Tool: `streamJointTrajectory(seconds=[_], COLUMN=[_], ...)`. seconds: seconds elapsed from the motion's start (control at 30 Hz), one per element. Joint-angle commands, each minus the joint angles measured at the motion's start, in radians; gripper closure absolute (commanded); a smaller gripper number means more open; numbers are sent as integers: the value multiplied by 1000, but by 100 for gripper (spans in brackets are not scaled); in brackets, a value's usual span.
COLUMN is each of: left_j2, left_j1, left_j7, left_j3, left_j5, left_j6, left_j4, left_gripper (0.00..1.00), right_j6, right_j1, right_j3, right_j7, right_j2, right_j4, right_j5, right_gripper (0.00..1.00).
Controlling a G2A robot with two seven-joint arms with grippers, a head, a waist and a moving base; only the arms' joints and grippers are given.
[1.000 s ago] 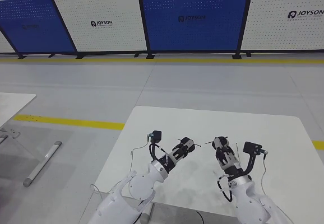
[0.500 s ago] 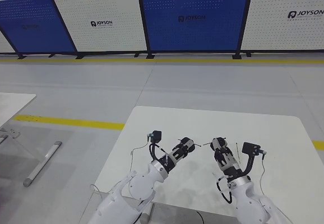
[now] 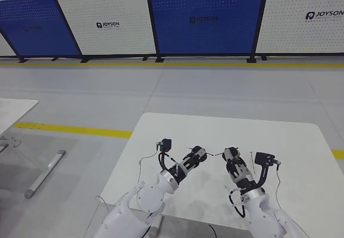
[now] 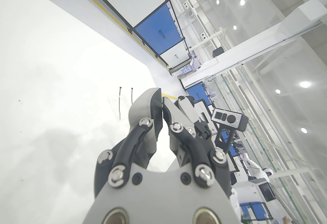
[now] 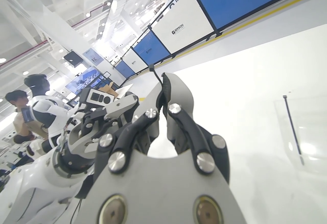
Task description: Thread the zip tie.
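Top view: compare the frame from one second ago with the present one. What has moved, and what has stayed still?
The right gripper, shut on a zip tie, has shifted slightly sideways toward the left gripper, narrowing the gap between them. Nothing was grasped or released. The left gripper, shut, and the table stayed as they were.

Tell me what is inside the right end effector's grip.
A black zip tie is pinched in the shut right end effector; a short end pokes out past the fingertips. The pads cover the rest, so how far it runs inside cannot be seen.
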Motion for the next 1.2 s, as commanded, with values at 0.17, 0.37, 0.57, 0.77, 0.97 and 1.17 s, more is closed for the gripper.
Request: streamJointTrajectory(seconds=[0.17,0.37,0.57,0.77,0.97,1.17], left_j2=[0,0,0,0,0,0], left_j1=[0,0,0,0,0,0], left_j7=[0,0,0,0,0,0], left_j3=[0,0,0,0,0,0], left_j5=[0,0,0,0,0,0], left_j6=[0,0,0,0,0,0], left_j4=[0,0,0,0,0,0], left_gripper=[100,100,100,100,100,100], right_j6=[-25,-25,-23,-32,-32,-32], right_j1=[-16,-6,5,3,-4,-4], right_j3=[20,20,16,19,28,28], right_j7=[25,18,28,29,31,31], right_j2=[0,-6,-12,-17,-18,-18], right_j4=[-10,3,13,13,8,8], right_j5=[10,0,0,11,17,17], right_gripper=[100,100,100,100,100,100])
